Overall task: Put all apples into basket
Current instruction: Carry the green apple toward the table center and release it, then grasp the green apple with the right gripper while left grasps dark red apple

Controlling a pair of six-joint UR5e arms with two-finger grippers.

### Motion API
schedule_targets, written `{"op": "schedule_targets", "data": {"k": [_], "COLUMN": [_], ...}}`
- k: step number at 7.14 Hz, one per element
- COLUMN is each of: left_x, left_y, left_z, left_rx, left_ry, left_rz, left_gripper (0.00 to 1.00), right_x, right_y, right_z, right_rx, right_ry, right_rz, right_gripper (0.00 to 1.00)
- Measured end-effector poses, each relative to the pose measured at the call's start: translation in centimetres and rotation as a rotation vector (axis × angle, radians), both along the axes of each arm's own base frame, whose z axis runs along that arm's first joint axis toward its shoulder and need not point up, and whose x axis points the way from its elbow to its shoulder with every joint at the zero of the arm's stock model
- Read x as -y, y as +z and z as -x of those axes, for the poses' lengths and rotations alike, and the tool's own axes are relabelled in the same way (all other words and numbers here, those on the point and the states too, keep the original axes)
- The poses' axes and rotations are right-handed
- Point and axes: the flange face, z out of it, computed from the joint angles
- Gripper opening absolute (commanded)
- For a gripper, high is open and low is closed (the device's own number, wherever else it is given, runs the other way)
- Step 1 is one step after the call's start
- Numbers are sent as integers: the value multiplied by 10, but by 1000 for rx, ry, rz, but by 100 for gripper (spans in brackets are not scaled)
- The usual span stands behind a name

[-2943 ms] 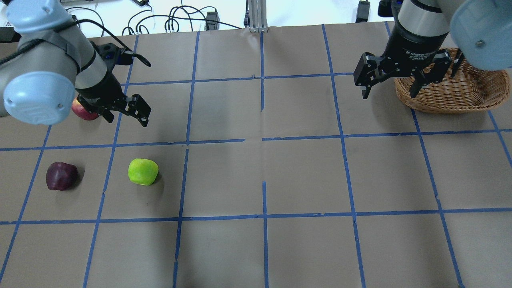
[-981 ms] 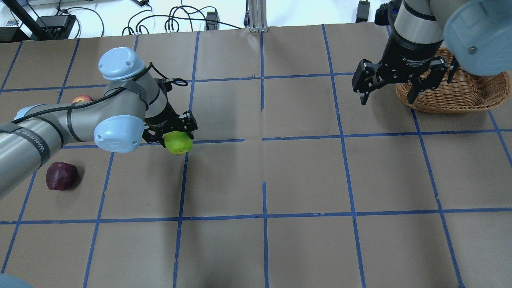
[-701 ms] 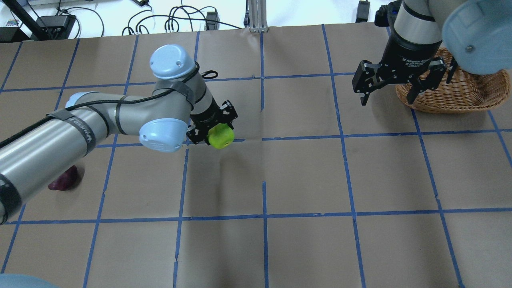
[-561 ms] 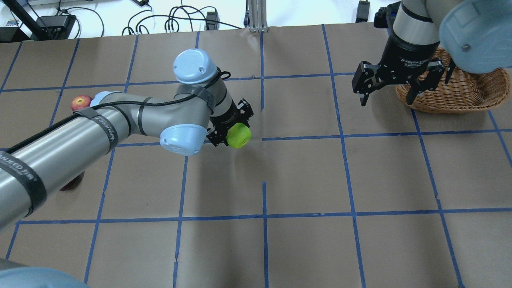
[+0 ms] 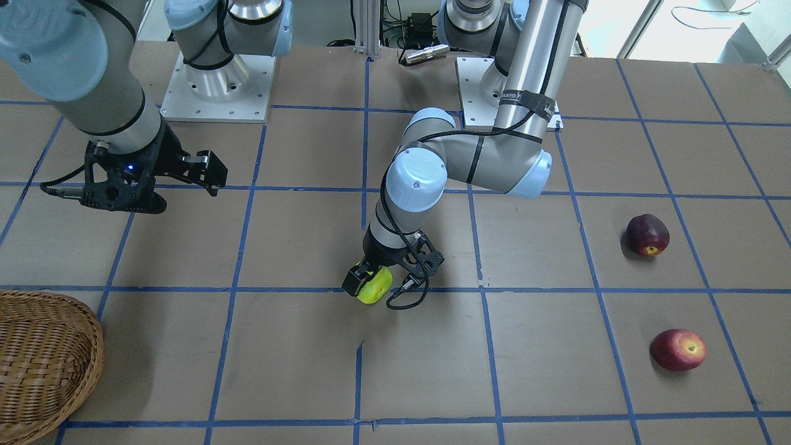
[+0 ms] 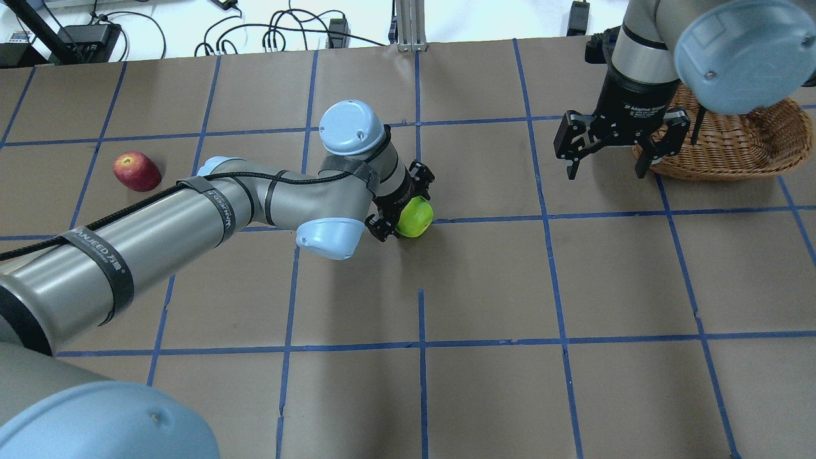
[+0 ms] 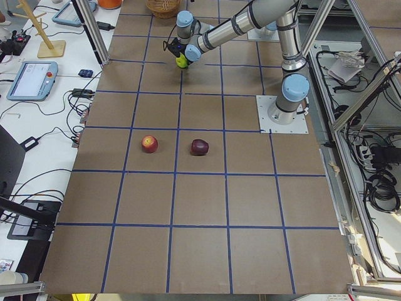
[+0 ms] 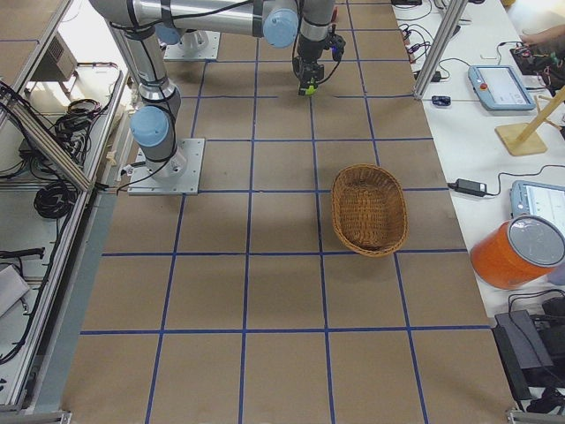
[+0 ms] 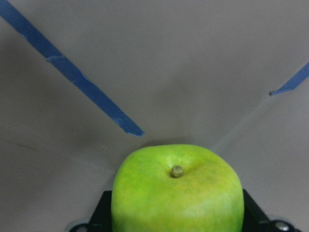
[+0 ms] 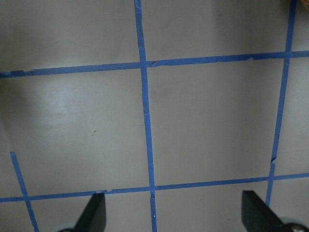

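My left gripper [image 6: 408,215] is opening around the yellow-green apple [image 6: 415,218], low over the table's middle. The apple fills the left wrist view [image 9: 177,188] and also shows in the front view [image 5: 374,285]. The red apple [image 6: 136,171] lies at the far left, also seen in the front view [image 5: 678,349]. The maroon apple [image 5: 647,234] lies near it and is hidden under my left arm in the overhead view. The wicker basket [image 6: 733,143] stands at the far right and looks empty from the side [image 8: 368,210]. My right gripper [image 6: 605,162] is open and empty just left of the basket.
The table is brown paper with a blue tape grid [image 6: 421,220]. Cables and power bricks [image 6: 280,32] lie beyond the far edge. The right wrist view shows only bare paper and tape [image 10: 147,125].
My left gripper took the green apple off the table and carried it right toward the middle. My right gripper stayed open and shifted slightly left of the basket.
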Motion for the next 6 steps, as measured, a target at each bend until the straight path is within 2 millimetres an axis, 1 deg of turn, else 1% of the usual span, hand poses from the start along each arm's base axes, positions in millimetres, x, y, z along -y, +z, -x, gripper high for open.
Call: {"op": "schedule_targets", "data": {"k": [1,2,3,4,5,6], "left_x": [12,28,41,47,47,46], "left_y": [17,45,79,111,140,164], "left_z": [-14,-34,-63,-99,-141,-190], "left_rx": [1,21,64,120,163,194], "left_ry": [-38,-103,-208,-365,-536,-669], "left_rz": [16,6,-19,-38,-40,-32], "left_gripper": [100,100,100,100,100,100], "right_x": [4,9,14,20,25,27], "right_y": [-7,-15,-23,-33,-48,-64], "right_z": [-3,-9,-26,-55,-90,-124], "right_rx": [3,9,31,61,81,96], "right_ry": [4,13,34,74,128,182], "right_rz": [-1,4,26,67,101,128], "right_gripper": [100,100,100,100,100,100]}}
